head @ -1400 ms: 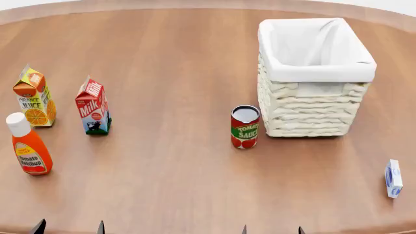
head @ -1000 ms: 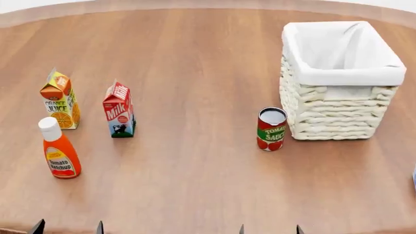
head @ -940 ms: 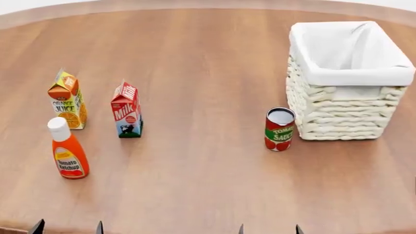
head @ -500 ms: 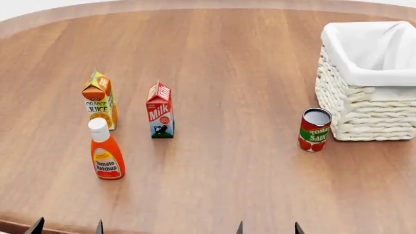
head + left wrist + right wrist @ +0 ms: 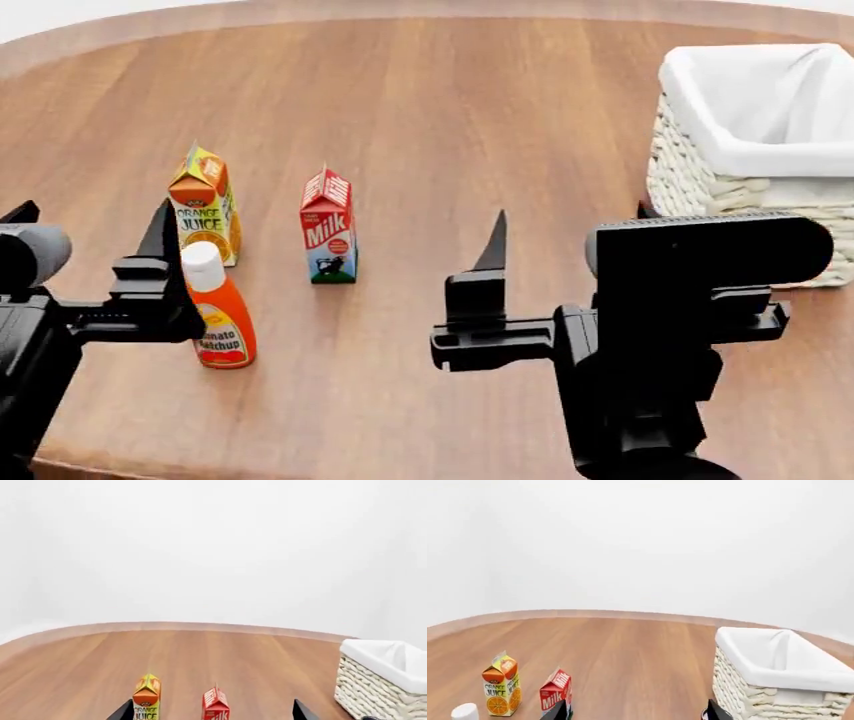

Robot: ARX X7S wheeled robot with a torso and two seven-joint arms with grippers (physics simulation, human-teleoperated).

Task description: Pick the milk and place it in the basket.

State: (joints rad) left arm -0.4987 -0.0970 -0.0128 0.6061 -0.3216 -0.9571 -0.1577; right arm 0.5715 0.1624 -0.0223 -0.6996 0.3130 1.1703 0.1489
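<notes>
wood-grain table [image 5: 441, 120] – satin; basket [image 5: 747, 215] – rough wicker, cloth liner.

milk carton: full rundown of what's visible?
The milk carton is a small gable-top box, seemingly printed card, with red top and sides, white "Milk" lettering and a blue-green base with a dark cow. It stands upright on the wooden table, untouched, right of the orange juice carton and left of the basket, apart from both.

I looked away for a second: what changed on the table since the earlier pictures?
Both arms have risen into the head view, left claw and right claw open, holding nothing. The view swung left, so the items drifted right. The milk, the basket and the ketchup bottle kept their places.
</notes>
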